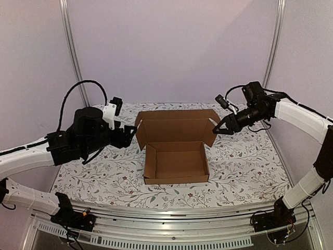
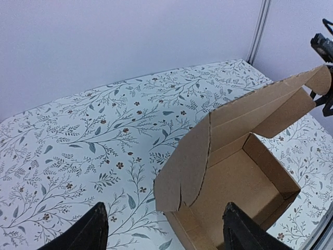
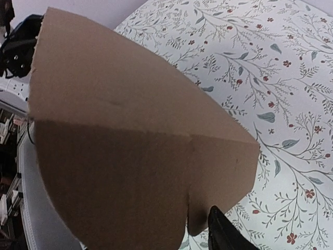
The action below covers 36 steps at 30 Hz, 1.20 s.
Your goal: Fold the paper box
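The paper box (image 1: 177, 164) sits mid-table as an open brown cardboard tray, its lid panel (image 1: 177, 126) standing upright at the back with a side flap at each end. My left gripper (image 1: 131, 136) is open at the lid's left flap (image 2: 187, 166), which hangs between and just ahead of the two black fingers (image 2: 96, 229) without touching them. My right gripper (image 1: 221, 128) is at the lid's right flap (image 3: 130, 156). In the right wrist view one finger (image 3: 222, 234) lies against that flap's lower edge, and cardboard hides the other.
A floral cloth (image 1: 244, 161) covers the table. Aluminium posts (image 1: 73, 52) stand at the back corners against white walls. A metal rail (image 1: 171, 232) runs along the near edge between the arm bases.
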Each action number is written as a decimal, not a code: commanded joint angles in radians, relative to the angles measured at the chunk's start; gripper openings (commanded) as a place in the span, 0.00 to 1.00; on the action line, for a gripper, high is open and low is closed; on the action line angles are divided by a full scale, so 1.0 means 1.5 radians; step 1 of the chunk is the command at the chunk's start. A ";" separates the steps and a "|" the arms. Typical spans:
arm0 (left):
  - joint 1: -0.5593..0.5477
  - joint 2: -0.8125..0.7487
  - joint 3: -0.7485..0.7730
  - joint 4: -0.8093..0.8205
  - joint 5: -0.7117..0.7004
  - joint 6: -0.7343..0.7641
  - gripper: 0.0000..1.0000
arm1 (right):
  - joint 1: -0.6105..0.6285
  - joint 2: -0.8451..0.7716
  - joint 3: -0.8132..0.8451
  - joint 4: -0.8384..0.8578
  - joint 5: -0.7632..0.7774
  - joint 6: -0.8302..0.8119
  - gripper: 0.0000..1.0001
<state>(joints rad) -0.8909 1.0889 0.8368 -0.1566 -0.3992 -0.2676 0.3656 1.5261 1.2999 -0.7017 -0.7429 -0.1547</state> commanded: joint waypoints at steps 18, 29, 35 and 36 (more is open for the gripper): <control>-0.074 0.157 -0.122 0.236 -0.140 0.060 0.78 | -0.262 -0.010 0.043 -0.172 -0.073 -0.196 0.61; -0.120 0.237 -0.141 0.312 -0.261 -0.064 0.79 | -0.258 0.133 -0.013 -0.032 -0.046 -0.009 0.59; -0.170 0.246 -0.056 0.027 -0.219 -0.398 0.77 | -0.248 0.026 -0.127 -0.048 -0.019 -0.033 0.62; -0.179 0.252 -0.056 0.019 -0.214 -0.445 0.77 | -0.232 0.009 -0.143 -0.038 -0.024 -0.035 0.63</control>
<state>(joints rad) -1.0977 1.4582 0.7273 0.1234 -0.7509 -0.5541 -0.0227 1.6638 1.1786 -0.7609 -0.7948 -0.1986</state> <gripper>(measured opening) 0.772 0.624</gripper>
